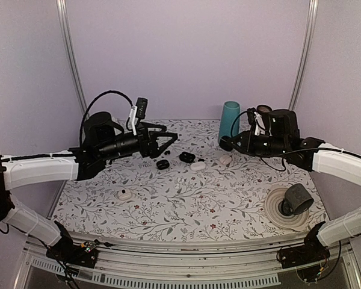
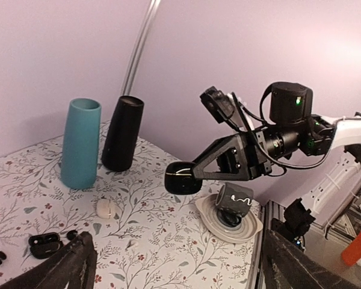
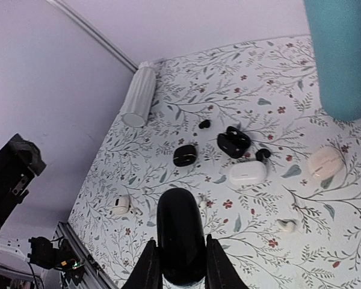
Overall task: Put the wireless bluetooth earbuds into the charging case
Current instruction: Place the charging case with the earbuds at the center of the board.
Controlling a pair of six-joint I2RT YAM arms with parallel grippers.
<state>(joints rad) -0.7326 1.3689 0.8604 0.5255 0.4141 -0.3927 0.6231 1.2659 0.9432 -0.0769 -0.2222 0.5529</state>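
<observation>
Just above the flowered table (image 1: 168,214), the right gripper (image 3: 179,256) clenched a closed, glossy black case (image 3: 179,217) between its two fingers. It held the case clear of the cloth near the back of the table, close to a teal vase (image 1: 229,120) and a black vase (image 2: 121,133). Opposite, the left gripper (image 1: 168,143) hung over the cloth with its jaws spread wide and nothing between them.

The wireless bluetooth earbuds (image 3: 263,154) lay loose on the cloth between the two arms, none of them in a case. One black earbud lay just beside an open black case (image 3: 233,142) and a closed white case (image 3: 248,173). A second black earbud (image 3: 204,124) sat apart toward the back, and a white earbud (image 3: 286,225) rested nearer the front.

Another closed black case (image 3: 185,155) sat just left of the open one. A cream case (image 3: 325,162) lay near the teal vase, and an open white case (image 3: 120,205) sat alone on the left arm's side. A white ribbed cylinder (image 3: 138,93) sat by the back left corner. At the right front, a dark mug (image 1: 298,198) sat tilted on a pale plate (image 1: 275,218).
</observation>
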